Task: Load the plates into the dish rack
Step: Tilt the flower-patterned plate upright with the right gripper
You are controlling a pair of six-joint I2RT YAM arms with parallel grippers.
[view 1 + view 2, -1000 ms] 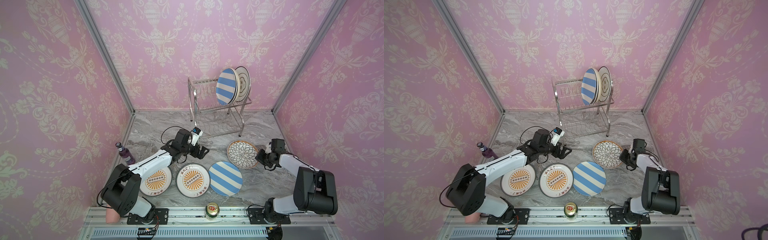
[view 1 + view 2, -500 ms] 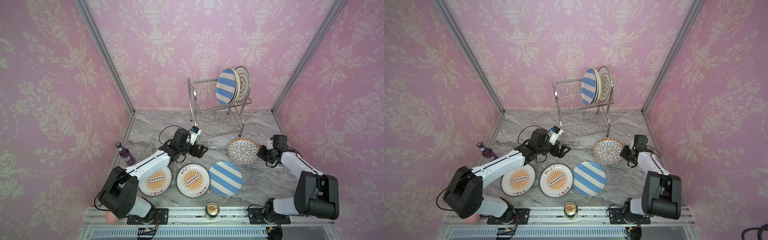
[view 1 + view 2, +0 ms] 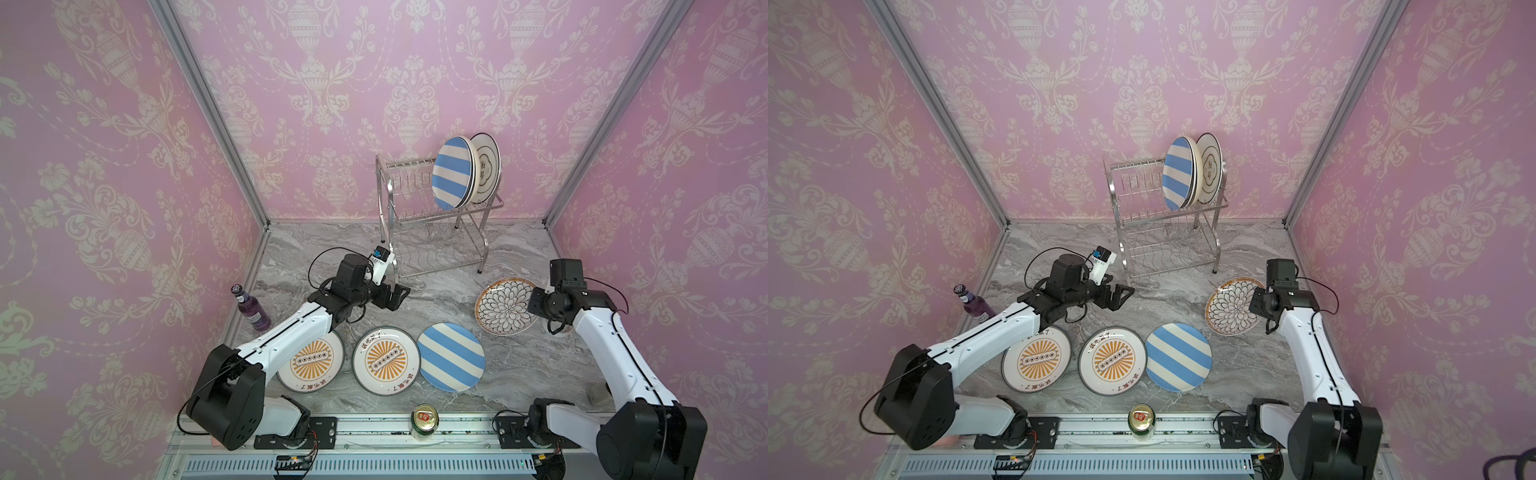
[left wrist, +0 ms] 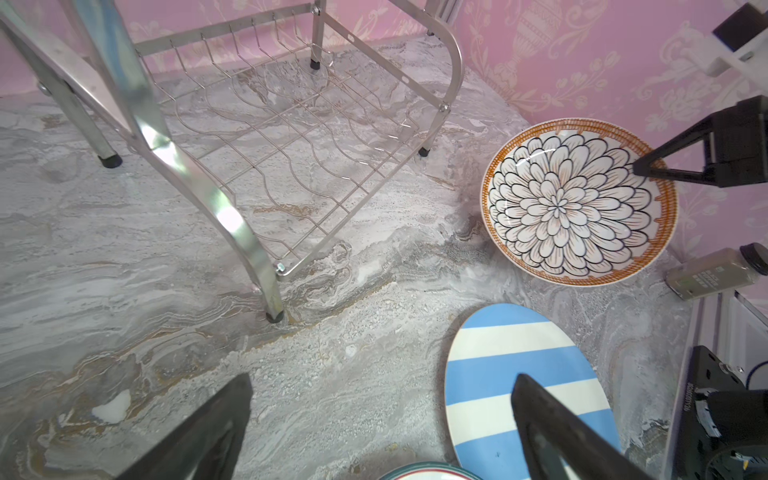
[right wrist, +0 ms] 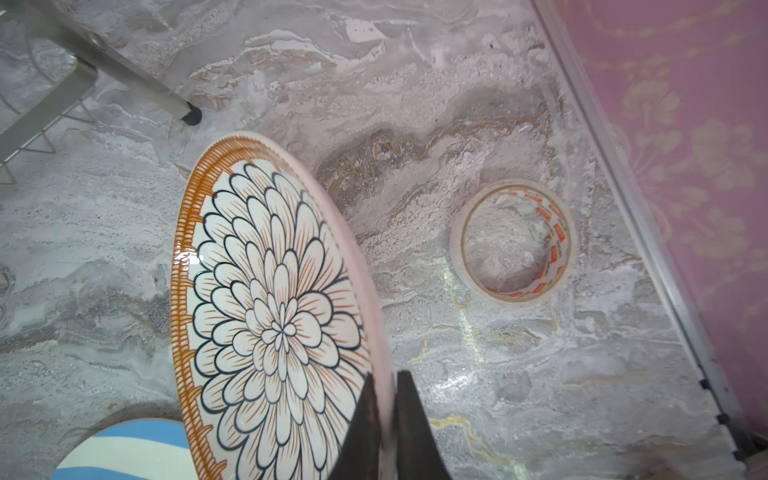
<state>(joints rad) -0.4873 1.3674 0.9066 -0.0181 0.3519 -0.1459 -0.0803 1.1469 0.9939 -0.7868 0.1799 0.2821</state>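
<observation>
Just changed: We watched the right end effector (image 5: 384, 380) finish closing on the rim of the black floral plate (image 5: 270, 316). A second earlier that plate lay flat on the worktop (image 3: 440, 299), with the jaws slightly apart at its edge.
Plate position: It stood tilted to the right of the dish rack (image 3: 436, 232), gripped edge raised and face turned toward the left arm. We could not tell whether its low edge still touched the marble.
Right end effector: Clenched on the rim, with one finger on the painted face and one behind it, as the right wrist view showed.
Left end effector (image 4: 382, 382): Released and empty, it was poised over bare worktop just in front of the rack's lower tier. It had risen and drawn back a little in that second.
Rack load: A racked striped plate (image 3: 453, 174) and a black-lined white plate (image 3: 487, 166) stood upright in the upper tier. The lower tier held none.
Still waiting: A first sunburst plate (image 3: 309, 361), a second sunburst plate (image 3: 384, 359) and a flat striped plate (image 3: 451, 357) lay in a row near the front.
What it meant: We judged the grasp secured and the lift begun. The carry and the slotting remained, and a rim-only pinch could let the plate swing.
</observation>
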